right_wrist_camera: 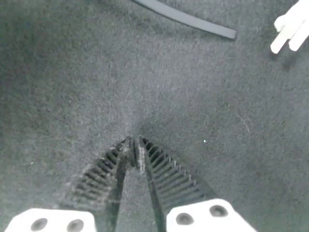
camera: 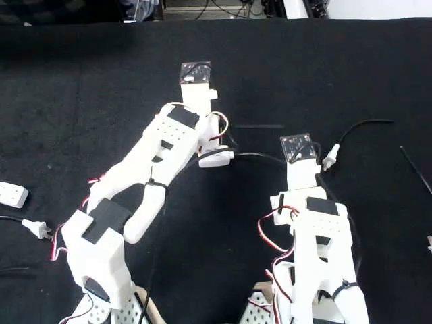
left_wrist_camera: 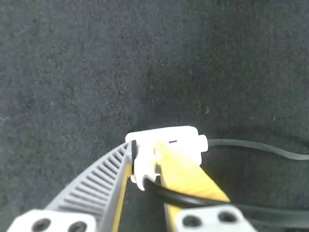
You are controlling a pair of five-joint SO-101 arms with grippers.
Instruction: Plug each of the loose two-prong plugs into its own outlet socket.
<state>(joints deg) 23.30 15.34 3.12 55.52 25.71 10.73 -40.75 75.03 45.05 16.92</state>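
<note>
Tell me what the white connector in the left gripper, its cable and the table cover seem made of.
White connector: smooth moulded plastic, going by its even sheen and rounded edges. Cable: black rubber or vinyl sheath, probably; it curves smoothly with a faint gloss. Table cover: black fabric, likely felt; matte, fuzzy, flecked with lint.

- The left gripper (left_wrist_camera: 144,155) pinches a white connector (left_wrist_camera: 169,141) at its fingertips.
- One finger is grey and ribbed (left_wrist_camera: 104,179), the other yellow (left_wrist_camera: 186,175); the connector sits between them, touching both.
- Whether the connector is a plug or a socket cannot be told.
- A thin black cable (left_wrist_camera: 260,148) runs from the connector's rounded end across the cloth.
- A thicker black cable (left_wrist_camera: 166,193) leaves the connector's other end and crosses the yellow finger.
- Dark, speckled cloth (left_wrist_camera: 145,58) lies beneath everything.
</note>
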